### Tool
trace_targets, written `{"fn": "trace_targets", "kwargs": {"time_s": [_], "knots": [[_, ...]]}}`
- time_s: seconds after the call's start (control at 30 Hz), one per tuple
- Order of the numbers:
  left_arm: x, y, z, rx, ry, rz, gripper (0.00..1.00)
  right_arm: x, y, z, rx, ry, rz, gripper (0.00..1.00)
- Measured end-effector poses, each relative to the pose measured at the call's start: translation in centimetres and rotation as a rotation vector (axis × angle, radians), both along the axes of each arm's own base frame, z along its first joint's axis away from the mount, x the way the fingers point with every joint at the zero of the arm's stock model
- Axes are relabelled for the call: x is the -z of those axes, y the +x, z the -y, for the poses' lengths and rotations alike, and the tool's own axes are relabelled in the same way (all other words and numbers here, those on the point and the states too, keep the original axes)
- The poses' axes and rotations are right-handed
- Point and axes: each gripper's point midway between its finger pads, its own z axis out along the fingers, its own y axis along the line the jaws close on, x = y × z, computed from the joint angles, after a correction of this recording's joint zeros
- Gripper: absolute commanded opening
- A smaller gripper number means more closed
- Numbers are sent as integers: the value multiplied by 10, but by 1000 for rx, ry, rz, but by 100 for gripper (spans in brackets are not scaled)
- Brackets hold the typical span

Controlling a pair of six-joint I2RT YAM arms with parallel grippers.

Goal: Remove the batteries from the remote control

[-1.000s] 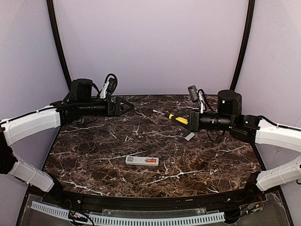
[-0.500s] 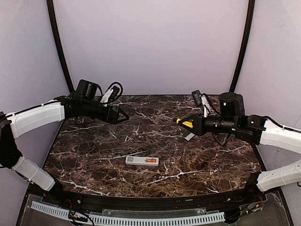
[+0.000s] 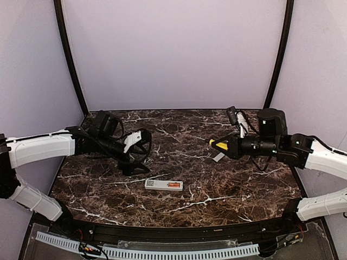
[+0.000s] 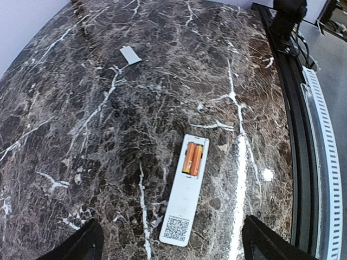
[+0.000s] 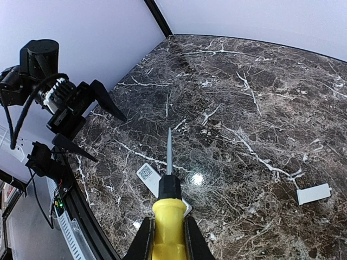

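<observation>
Near the table's [image 3: 244,187] near edge, about midway along it, lies the one remote control [image 4: 186,196], back side up, its bay uncovered with two batteries [image 4: 192,158] side by side inside. Left of it and a little farther back, the left gripper [image 3: 144,154] hangs above the marble with its fingers spread wide, holding and touching nothing. Toward the right edge, the right gripper [image 3: 226,145] pinches the yellow handle of a single screwdriver [image 5: 168,208], blade pointing toward the table's middle. One small grey cover piece [image 5: 314,193] lies flat just beneath that gripper.
</observation>
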Motion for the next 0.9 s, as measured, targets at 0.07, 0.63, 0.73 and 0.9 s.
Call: {"fn": "trace_targets", "kwargs": {"time_s": [0.07, 0.63, 0.73, 0.9], "knots": [[6, -7, 1, 48, -7, 6, 87, 0, -1, 1, 0, 2, 2, 0], [84, -19, 22, 243, 164, -42, 77, 12, -5, 6, -4, -42, -17, 0], [97, -19, 25, 254, 205, -43, 76, 14, -5, 7, -2, -53, -17, 0], [114, -17, 31, 267, 267, -28, 73, 15, -4, 8, 5, -59, -14, 0]]}}
